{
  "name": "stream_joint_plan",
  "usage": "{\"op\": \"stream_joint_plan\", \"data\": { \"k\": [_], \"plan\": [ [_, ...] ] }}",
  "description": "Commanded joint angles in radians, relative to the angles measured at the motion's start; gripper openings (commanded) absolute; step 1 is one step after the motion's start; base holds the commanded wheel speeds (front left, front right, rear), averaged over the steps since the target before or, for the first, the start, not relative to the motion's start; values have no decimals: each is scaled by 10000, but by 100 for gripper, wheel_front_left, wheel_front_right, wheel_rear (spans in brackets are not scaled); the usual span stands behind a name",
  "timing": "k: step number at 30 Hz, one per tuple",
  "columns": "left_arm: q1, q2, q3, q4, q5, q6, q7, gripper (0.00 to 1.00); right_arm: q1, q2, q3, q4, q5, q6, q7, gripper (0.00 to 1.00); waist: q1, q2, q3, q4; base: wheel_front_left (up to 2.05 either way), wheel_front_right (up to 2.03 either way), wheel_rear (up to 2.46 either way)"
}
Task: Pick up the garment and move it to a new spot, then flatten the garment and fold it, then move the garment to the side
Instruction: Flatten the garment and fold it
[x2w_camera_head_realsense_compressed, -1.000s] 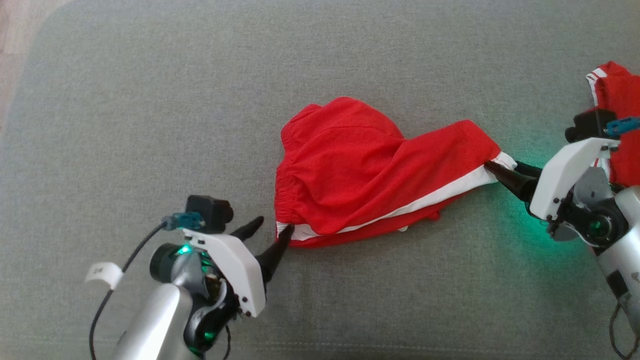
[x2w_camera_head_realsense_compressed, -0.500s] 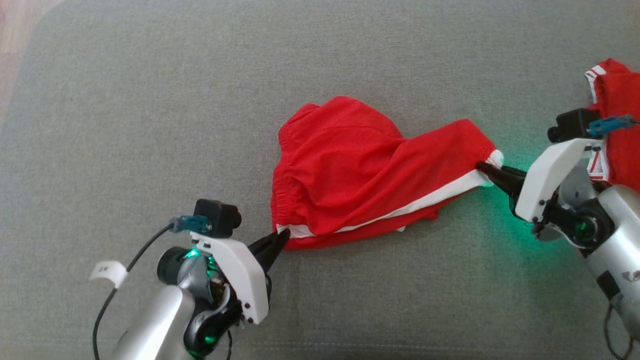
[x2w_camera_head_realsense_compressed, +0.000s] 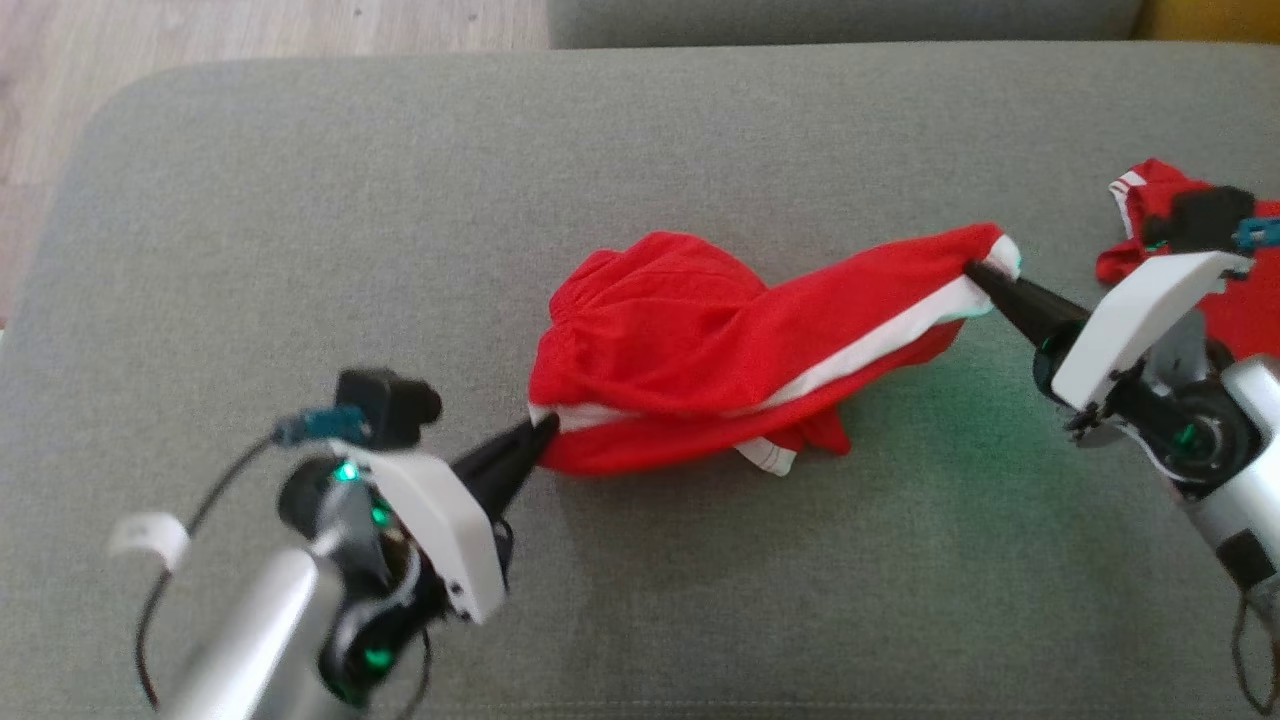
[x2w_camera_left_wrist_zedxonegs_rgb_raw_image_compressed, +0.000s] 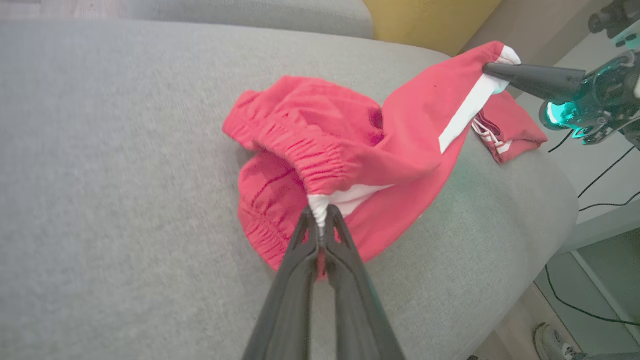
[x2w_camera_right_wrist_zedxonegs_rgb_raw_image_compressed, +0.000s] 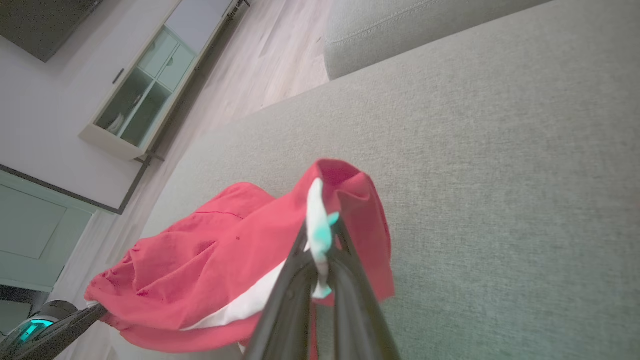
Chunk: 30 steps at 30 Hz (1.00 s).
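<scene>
Left gripper (x2w_camera_head_realsense_compressed: 545, 432) pinched shut on the white-striped waistband corner of the red shorts (x2w_camera_head_realsense_compressed: 680, 340); right gripper (x2w_camera_head_realsense_compressed: 978, 272) clamped on the leg hem at the other end. The shorts sag between them, their middle resting on the grey cushion (x2w_camera_head_realsense_compressed: 300, 200). Each pinch seems to hold only a sliver of fabric, so a hard pull could slip an edge free, or drag the second red garment (x2w_camera_head_realsense_compressed: 1150, 182) near the right arm.
</scene>
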Motion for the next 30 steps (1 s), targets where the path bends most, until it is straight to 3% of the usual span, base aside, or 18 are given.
{"op": "stream_joint_plan", "data": {
  "k": [1,6,14,23,30],
  "plan": [
    [-904,405,488,-520,-75,-61,111,0,-186,-363,-145,-328,155,-7,-133,0,0,0,-53,-41,0,0,0],
    [-2731,772,502,-592,-219,-61,791,0,-921,-531,-305,-460,732,-7,173,0,0,0,285,-114,0,0,0],
    [-7377,155,175,2025,-307,-61,1223,0,-3956,-515,-728,424,1212,-7,1048,0,0,0,1997,-241,0,0,0],
    [-12185,-665,338,5330,-713,-61,518,0,-7917,-246,-989,1381,900,-7,988,0,0,0,3280,-492,0,0,0],
    [-14437,-844,831,6967,-948,-61,-594,0,-9900,-121,-1004,1456,664,-7,490,0,0,0,3497,-713,0,0,0]
  ]
}}
